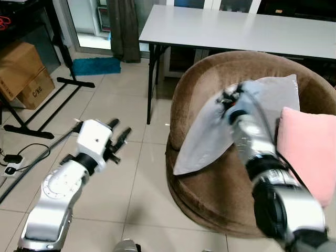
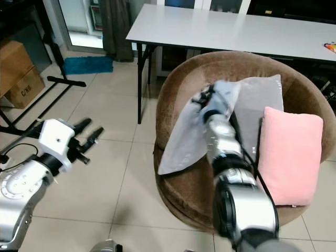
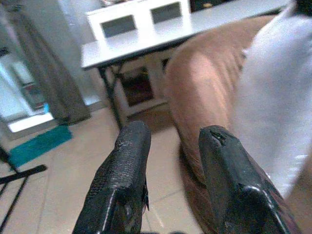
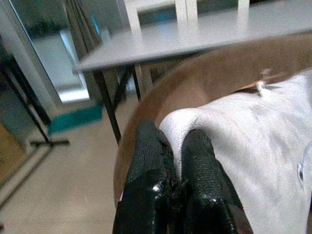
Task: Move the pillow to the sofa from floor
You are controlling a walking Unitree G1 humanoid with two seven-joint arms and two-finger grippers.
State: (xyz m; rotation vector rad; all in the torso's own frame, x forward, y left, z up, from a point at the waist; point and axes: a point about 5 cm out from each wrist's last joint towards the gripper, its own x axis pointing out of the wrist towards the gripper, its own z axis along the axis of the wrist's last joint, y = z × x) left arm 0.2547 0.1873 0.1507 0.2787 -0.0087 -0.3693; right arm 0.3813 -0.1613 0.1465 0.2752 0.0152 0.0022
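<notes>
your right gripper pinches the grey pillow on the brown sofa, left of the pink pillow; left gripper open, empty.

Smooth grey cloth on the pillow, plush brown velvety fabric on the sofa, glossy floor tiles, textured black fingers.

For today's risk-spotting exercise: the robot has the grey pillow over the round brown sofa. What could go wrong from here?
1. The right gripper pinches only an edge of the grey pillow, whose lower corner is at the brown sofa seat's left edge; once let go, it might slide to the floor.
2. The pink pillow sits close beside, so the withdrawing arm could nudge it.
</notes>
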